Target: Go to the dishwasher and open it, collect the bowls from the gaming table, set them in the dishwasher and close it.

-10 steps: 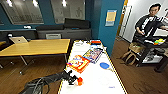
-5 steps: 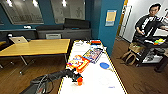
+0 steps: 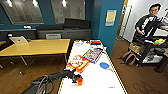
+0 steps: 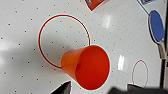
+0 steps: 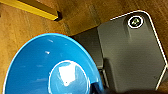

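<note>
Right now I'm looking down the gaming bench (image 3: 110, 80), a long rectangle with a glossy white top dotted with small holes and a yellow rim. My left arm comes in low from the left, a dark jointed tube with cables, and its left end effector (image 3: 75, 79) sits over the near end of the bench at a small orange plastic cup (image 3: 79, 81). From the left wrist camera the cup (image 4: 87, 67) is a smooth tapered cone with its mouth turned toward the lens, standing on the white surface at the edge of a thin red ring printed there; I cannot tell whether that end effector is spread or clamped. Farther along the bench lies a flat blue table-tennis paddle near the right rim, with two colourful board-game boxes (image 3: 85, 60) lying beside it. The right wrist camera shows a blue bowl (image 5: 50, 67), glossy with a pale circle at its base, very close to the lens above wooden plank floor (image 5: 30, 27); whether the right end effector grips it I cannot tell. A person (image 3: 150, 22) stands at the right by a dark cart.
</note>
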Robot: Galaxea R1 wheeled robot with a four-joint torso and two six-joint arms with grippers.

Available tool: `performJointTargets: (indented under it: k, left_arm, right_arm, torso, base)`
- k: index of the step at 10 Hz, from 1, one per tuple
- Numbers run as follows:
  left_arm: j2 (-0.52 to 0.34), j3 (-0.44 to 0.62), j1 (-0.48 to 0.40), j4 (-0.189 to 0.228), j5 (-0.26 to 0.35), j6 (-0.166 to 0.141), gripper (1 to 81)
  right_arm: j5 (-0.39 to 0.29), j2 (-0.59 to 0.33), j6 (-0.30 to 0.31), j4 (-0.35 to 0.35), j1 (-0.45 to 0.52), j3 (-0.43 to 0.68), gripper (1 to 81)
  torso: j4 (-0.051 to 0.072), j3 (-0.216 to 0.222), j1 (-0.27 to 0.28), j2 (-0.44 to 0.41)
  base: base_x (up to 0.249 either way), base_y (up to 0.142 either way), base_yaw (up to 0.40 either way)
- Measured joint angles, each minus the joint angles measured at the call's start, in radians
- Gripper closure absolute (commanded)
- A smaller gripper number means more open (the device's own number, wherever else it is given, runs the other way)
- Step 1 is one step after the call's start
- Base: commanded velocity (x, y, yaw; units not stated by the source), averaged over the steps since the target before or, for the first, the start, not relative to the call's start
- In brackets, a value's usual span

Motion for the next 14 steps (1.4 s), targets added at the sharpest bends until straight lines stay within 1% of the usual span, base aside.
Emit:
performJointTargets:
  k: [3,4,5,6,7,8,10,12,14]
  left_arm:
    - [0.003,-0.001,0.000,0.006,0.000,0.000,1.0]
    - [0.006,-0.009,0.001,0.006,0.000,-0.006,1.0]
    - [0.014,-0.026,0.001,0.006,0.000,-0.026,1.0]
    - [0.025,-0.052,0.001,0.006,-0.001,-0.067,1.0]
    - [0.037,-0.076,0.001,0.006,-0.002,-0.087,1.0]
    - [0.046,-0.089,0.004,0.006,-0.018,-0.097,1.0]
    - [0.053,-0.091,0.036,0.006,-0.073,-0.098,1.0]
    - [0.055,-0.091,0.064,0.006,-0.082,-0.097,1.0]
    - [0.055,-0.091,0.066,0.006,-0.085,-0.097,1.0]
  right_arm:
    - [0.000,-0.002,0.000,0.000,0.000,-0.001,81.1]
    - [0.000,-0.002,0.000,0.000,0.000,-0.001,81.1]
    - [0.000,-0.002,0.000,0.000,0.000,-0.001,81.1]
    - [0.000,-0.002,0.000,0.000,0.000,-0.001,81.1]
    - [0.000,-0.002,0.000,0.000,0.000,-0.002,81.1]
    - [0.000,-0.002,0.000,0.000,0.000,-0.004,81.1]
    - [0.001,-0.002,0.000,0.000,0.000,-0.004,81.1]
    - [0.001,-0.001,0.000,0.000,0.000,-0.004,81.1]
    - [0.001,0.000,0.000,0.000,0.000,-0.006,81.1]
  torso:
    - [0.000,0.000,0.000,0.000]
    - [0.000,0.000,0.000,0.000]
    - [0.000,0.000,0.000,0.000]
    - [0.000,0.000,0.000,0.000]
    - [0.000,0.000,0.000,0.000]
    - [0.000,0.000,0.000,0.000]
    - [0.000,0.000,0.000,0.000]
    - [0.000,0.000,0.000,0.000]
    - [0.000,0.000,0.000,0.000]
  base:
    - [0.000,0.000,0.000]
    - [0.000,0.000,0.000]
    - [0.000,0.000,0.000]
    - [0.000,0.000,0.000]
    - [0.000,0.000,0.000]
    - [0.000,0.000,0.000]
    - [0.000,0.000,0.000]
    - [0.000,0.000,0.000]
    - [0.000,0.000,0.000]
